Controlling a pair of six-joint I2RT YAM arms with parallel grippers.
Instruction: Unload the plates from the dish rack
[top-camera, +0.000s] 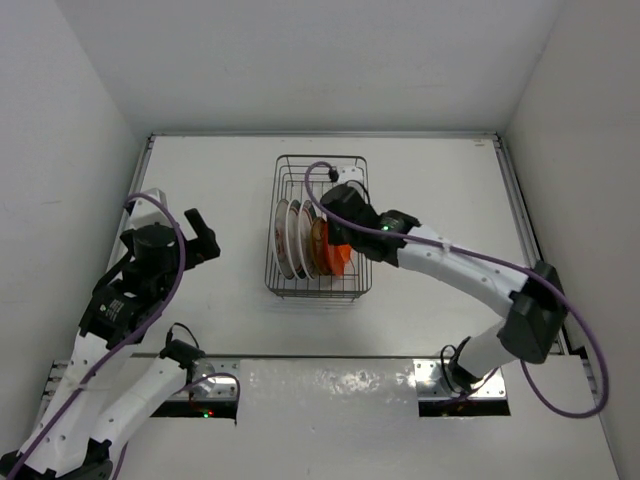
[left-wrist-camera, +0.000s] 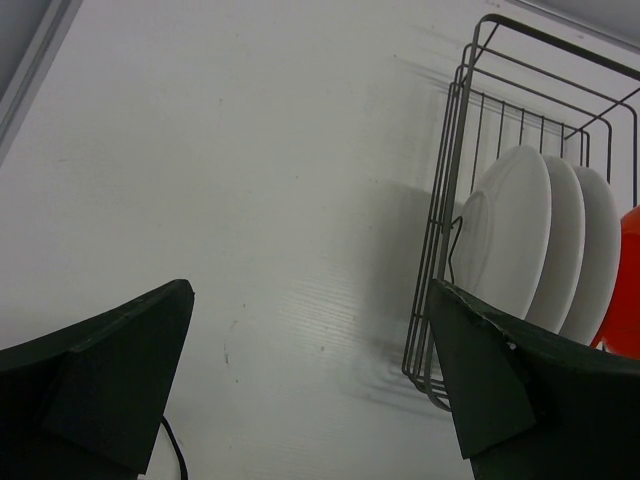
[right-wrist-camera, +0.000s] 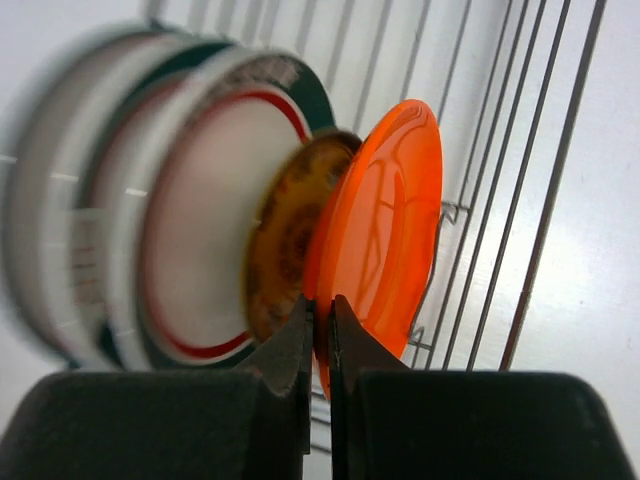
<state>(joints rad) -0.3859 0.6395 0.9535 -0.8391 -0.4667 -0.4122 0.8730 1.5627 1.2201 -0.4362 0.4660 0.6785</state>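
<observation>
Inside the dish rack (top-camera: 300, 175), Ben, what stands there?

Five plates on edge in a row, Ana, filling the rack's near half. Three white plates (top-camera: 290, 240) are toward the rack's left wall, then an amber-brown plate (right-wrist-camera: 285, 250) with a patterned centre, then an orange plate (right-wrist-camera: 385, 220) nearest the rack's right wall.

And the right claw (right-wrist-camera: 320, 315)?

It reaches down into the rack from above. Its two fingers are pinched together on the upper rim of the orange plate, one on each face. The plate is upright and close against the amber-brown one. Whether it rests on the rack's bottom, I cannot tell.

Where is the left claw (left-wrist-camera: 310, 340)?

Well to the left of the rack, held above the bare desk (left-wrist-camera: 220, 150). Its fingers are spread wide with nothing between them. From its camera, the rack's left wall shows with the backs of the white plates behind the wires.

Do the white plates look clear?

From the right wrist they are blurred, though one shows a green and red rim.
</observation>
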